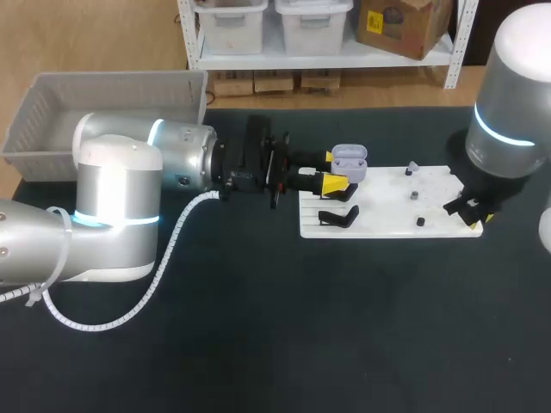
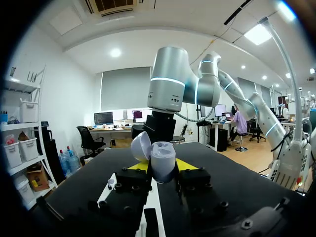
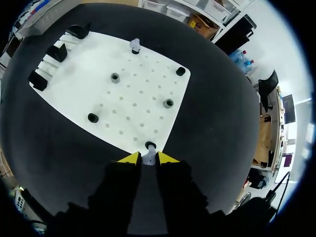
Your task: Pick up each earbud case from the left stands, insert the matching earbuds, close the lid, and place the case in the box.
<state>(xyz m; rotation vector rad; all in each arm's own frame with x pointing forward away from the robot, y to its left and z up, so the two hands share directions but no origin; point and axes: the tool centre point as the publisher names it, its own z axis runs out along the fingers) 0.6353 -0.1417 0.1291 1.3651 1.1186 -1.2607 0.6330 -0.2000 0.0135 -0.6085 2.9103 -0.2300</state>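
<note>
Earbud case [image 2: 162,161] sat clamped between the fingers of my left gripper [image 1: 332,169], lid open and tilted. Right gripper [image 3: 147,159] was narrow, straddling an earbud [image 3: 148,154] on its peg at the corner of the white board [image 3: 138,94]; couldn't tell whether it was gripping. Risks as I saw them: bud slipping on lift, and an off-axis insertion levering the case loose.

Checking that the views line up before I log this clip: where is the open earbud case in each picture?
Head view: the earbud case is at the tips of the left gripper, over the left end of the white board.
Left wrist view: clamped in that gripper, lid open.
Right wrist view: not in it.
Shared landmark: the white board, seen in all three views.
</note>
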